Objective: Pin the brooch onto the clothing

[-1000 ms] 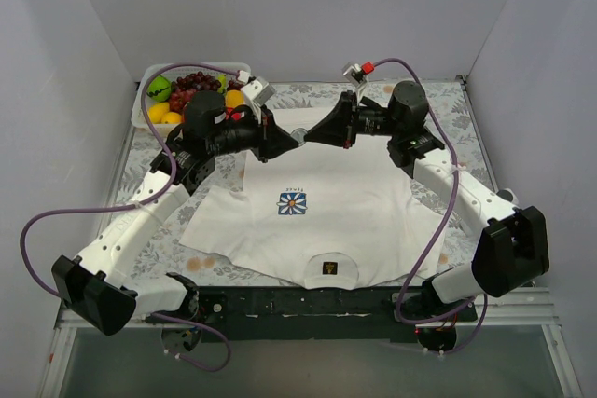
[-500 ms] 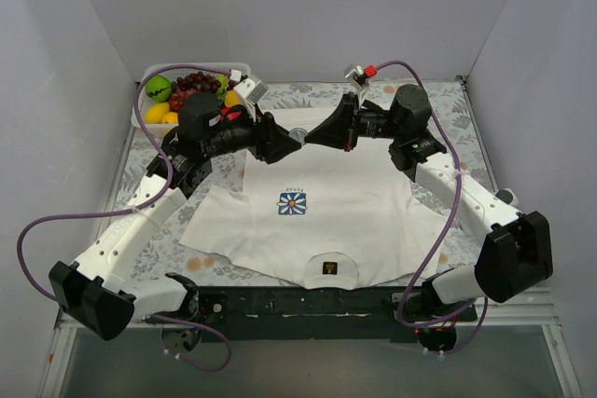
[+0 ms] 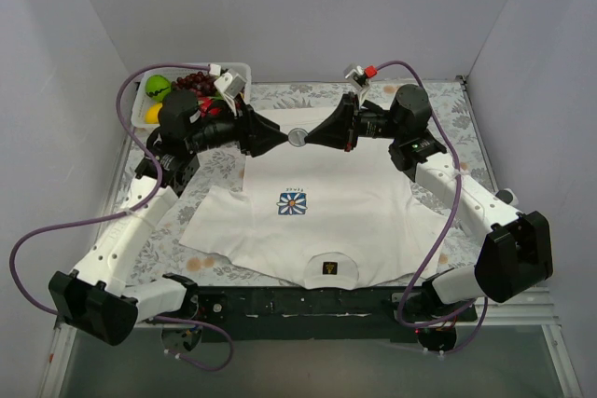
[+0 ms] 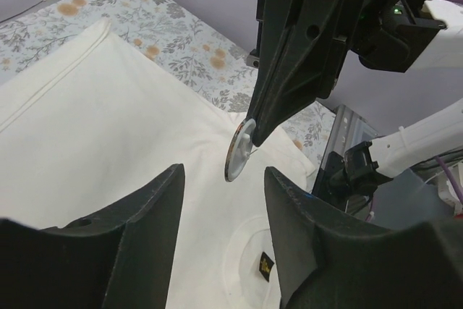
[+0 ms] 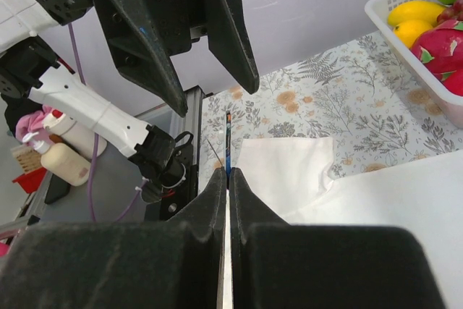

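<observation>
Top external view, nearest first: one white short-sleeved T-shirt [image 3: 354, 221] lies flat on the grey floral-patterned table cover [image 3: 438, 109], its collar toward the arm bases. It carries one small dark neck label [image 3: 327, 268] and, farther up the chest, one blue-and-white daisy print [image 3: 292, 203]. The T-shirt's far hem is partly hidden behind the two grippers, which meet tip to tip over it.

The right gripper [image 3: 311, 137] has its fingers pressed together on the edge of one small round silver-grey disc brooch [image 3: 298, 137], held upright and apparently clear of the cloth (the left wrist view shows it best). The left gripper [image 3: 280, 141] has its black fingers [image 4: 148, 229] spread and grips nothing, with the brooch just ahead of the gap between them. From the right wrist the brooch shows only edge-on as a thin dark line, so its face is unreadable. Its pin is too fine to make out.

Farthest back, one white plastic basket [image 3: 241, 70] of fruit sits at the left corner, partly covered by the left arm. A green fruit [image 3: 159, 88], dark grapes [image 3: 194, 81] and a yellow fruit [image 3: 152, 113] show.
</observation>
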`<move>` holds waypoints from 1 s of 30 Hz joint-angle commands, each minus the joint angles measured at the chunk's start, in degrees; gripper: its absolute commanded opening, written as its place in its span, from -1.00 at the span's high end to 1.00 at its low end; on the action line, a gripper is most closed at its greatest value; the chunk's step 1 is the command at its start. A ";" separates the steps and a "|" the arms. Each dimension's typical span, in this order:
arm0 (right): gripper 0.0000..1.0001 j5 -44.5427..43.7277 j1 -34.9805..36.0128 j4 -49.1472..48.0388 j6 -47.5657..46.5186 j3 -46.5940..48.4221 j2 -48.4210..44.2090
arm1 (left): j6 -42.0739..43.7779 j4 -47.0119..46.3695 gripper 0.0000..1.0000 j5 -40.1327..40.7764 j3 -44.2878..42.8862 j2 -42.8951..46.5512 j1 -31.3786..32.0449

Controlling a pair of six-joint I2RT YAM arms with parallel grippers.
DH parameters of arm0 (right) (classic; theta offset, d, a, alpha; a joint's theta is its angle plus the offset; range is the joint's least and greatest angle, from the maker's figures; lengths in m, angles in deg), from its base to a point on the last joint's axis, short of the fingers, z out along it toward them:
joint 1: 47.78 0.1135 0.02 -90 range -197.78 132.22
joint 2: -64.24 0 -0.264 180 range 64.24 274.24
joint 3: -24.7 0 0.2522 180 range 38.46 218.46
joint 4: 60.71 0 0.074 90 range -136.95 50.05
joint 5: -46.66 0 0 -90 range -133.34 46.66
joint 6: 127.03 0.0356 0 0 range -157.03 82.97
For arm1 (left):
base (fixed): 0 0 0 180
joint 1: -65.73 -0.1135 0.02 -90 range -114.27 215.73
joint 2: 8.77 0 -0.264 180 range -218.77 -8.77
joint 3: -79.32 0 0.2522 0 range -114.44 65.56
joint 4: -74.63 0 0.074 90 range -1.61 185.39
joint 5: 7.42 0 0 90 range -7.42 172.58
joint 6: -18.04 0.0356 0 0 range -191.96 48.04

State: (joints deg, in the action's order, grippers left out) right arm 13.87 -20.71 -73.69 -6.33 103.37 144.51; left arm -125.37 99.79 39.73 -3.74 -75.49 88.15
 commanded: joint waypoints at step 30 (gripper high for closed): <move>0.97 1.68 0.00 -3.50 1.03 -0.31 -0.99 | -5.74 -10.17 0.90 -11.20 2.15 -5.00 -0.88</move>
State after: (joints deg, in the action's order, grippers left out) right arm 14.44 -20.71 -74.74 -5.35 103.15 144.51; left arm -130.70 92.23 28.89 -2.25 -81.74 87.54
